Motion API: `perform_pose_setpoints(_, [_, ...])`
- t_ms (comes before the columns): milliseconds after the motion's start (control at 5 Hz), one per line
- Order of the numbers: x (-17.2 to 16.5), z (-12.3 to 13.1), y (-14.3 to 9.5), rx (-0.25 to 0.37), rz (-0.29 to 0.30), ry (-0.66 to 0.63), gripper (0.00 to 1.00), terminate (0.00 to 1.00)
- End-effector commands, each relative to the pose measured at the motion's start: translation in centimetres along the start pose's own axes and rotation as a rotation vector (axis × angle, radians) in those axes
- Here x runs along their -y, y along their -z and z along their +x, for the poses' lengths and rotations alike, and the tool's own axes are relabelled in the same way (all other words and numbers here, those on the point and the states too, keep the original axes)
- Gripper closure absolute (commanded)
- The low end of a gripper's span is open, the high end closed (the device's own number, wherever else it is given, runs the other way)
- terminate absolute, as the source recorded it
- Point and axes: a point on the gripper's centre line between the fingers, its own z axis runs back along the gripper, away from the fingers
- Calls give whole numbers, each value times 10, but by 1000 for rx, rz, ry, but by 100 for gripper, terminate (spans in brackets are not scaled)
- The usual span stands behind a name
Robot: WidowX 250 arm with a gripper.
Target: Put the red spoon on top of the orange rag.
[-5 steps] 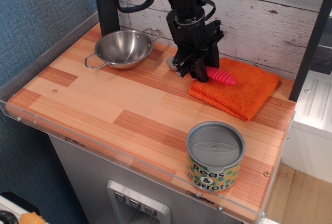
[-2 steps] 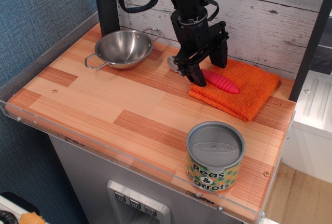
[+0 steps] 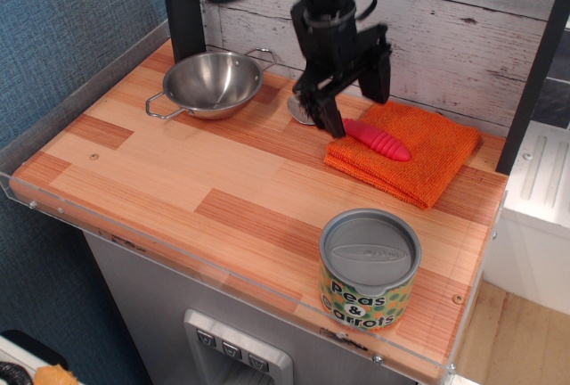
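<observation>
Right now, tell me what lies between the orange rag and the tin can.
Nothing: in the one camera view, only bare wooden tabletop separates the orange rag from the tin can.

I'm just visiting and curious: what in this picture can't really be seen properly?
- Red spoon: part of its metal bowl sits behind the gripper, so whether it lies on the orange rag is unclear.
- Arm above the gripper: cut off by the top edge.
</observation>
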Motion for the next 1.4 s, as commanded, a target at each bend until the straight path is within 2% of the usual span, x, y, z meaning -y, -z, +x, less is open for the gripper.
perform_pose_setpoints(0, [3, -19, -61, 56, -18, 299, 0, 0])
perform_pose_setpoints(400, [-27, -11, -97, 61, 162, 776, 0, 0])
perform_pose_setpoints(600, [-47, -1, -114, 62, 215, 918, 0, 0])
perform_pose_setpoints(800, [-68, 12, -126, 77, 227, 1040, 0, 0])
perform_pose_setpoints(1000, [-93, 37, -132, 75, 175, 1050, 0, 0])
perform_pose_setpoints(1200, [-115, 58, -137, 105, 205, 1001, 0, 0])
